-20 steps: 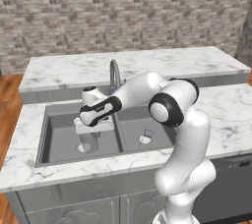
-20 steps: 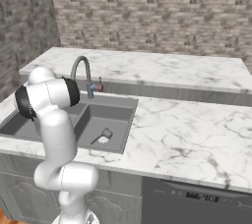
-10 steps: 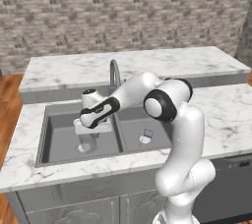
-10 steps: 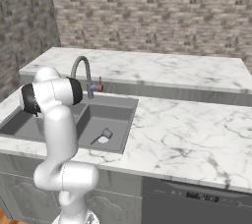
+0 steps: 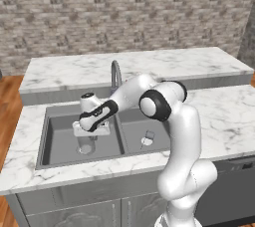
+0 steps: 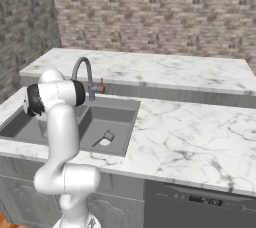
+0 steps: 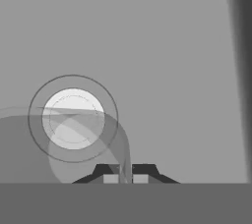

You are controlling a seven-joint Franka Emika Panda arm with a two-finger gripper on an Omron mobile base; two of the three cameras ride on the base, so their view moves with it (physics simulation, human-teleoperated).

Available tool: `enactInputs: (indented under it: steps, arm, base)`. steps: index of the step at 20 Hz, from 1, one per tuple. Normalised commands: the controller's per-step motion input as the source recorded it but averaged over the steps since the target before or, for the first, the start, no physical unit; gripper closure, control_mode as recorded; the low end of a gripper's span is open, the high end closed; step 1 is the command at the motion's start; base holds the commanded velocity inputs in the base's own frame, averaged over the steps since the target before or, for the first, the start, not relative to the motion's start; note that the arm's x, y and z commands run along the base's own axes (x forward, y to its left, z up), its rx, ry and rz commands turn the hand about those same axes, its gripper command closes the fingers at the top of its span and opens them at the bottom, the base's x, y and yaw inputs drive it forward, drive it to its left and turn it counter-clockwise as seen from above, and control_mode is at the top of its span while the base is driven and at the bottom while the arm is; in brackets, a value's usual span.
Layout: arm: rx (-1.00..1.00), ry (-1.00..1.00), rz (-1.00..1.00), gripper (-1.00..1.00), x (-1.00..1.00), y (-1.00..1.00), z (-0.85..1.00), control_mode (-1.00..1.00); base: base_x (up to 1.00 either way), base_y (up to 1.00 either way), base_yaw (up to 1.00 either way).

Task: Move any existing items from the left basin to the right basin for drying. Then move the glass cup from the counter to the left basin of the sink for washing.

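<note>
Glass cup rim pinched by gripper (above left basin).

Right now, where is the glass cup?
In the left base view the glass cup hangs from the claw over the left basin, above its drain.

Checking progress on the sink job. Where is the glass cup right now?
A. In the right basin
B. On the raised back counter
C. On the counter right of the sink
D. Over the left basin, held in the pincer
D: the glass cup hangs from the shut pincer inside the left basin, above its drain.
</note>
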Motion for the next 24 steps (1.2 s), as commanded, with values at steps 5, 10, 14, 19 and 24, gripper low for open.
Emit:
enactInputs:
  steps: [5,10,14,19,24]
  arm:
    - [-0.02,-0.01,-0.02,1.00,0.19,0.11,-0.24,-1.00]
    - [-0.01,0.00,-0.01,1.00,0.10,0.04,-0.23,-1.00]
    - [0.00,0.00,0.00,1.00,0.06,0.00,-0.16,-1.00]
    - [0.00,0.00,0.00,-1.00,-0.01,0.01,-0.09,-1.00]
    - [0.06,-0.02,0.00,-1.00,-0.03,0.00,-0.01,-1.00]
  base:
    - [0.00,0.00,0.00]
    - [0.00,0.00,0.00]
    - [0.00,0.00,0.00]
    - [0.00,0.00,0.00]
    - [0.00,0.00,0.00]
